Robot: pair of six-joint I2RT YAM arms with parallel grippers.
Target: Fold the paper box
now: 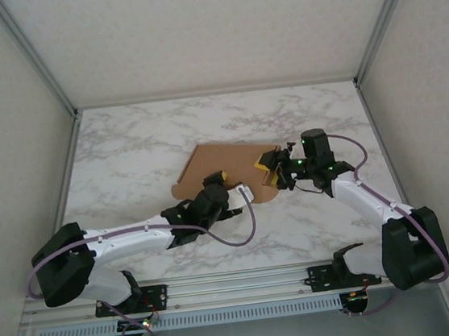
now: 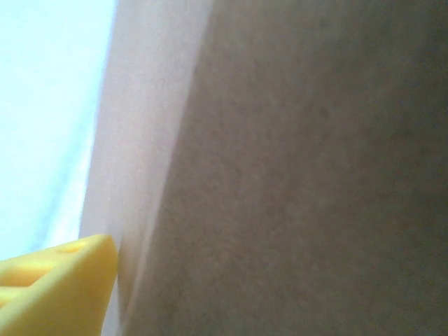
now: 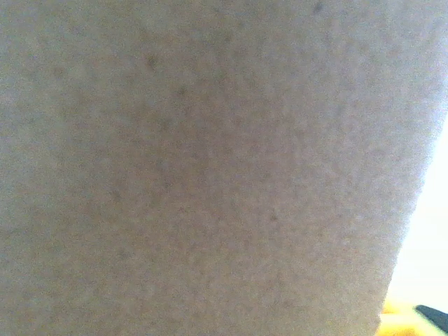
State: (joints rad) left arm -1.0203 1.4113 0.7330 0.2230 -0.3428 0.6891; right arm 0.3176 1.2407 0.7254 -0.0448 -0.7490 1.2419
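Note:
The paper box point(image 1: 223, 166) is a brown cardboard sheet lying flat-ish in the middle of the marble table, its right end raised. My left gripper point(image 1: 216, 183) sits at its near edge, one yellow finger point(image 1: 214, 176) on the cardboard. In the left wrist view, cardboard point(image 2: 301, 175) is pressed close to the lens, with one yellow finger point(image 2: 52, 290) at the bottom left. My right gripper point(image 1: 270, 171) is at the box's right edge, its yellow fingers point(image 1: 264, 163) against the cardboard. Blurred cardboard point(image 3: 210, 168) covers the right wrist view, with only a bit of a yellow finger showing at the bottom right.
The marble table point(image 1: 126, 155) has white walls on its left, back and right sides. A metal rail point(image 1: 238, 284) runs along the near edge, where both arm bases are bolted. Purple cables loop beside each arm.

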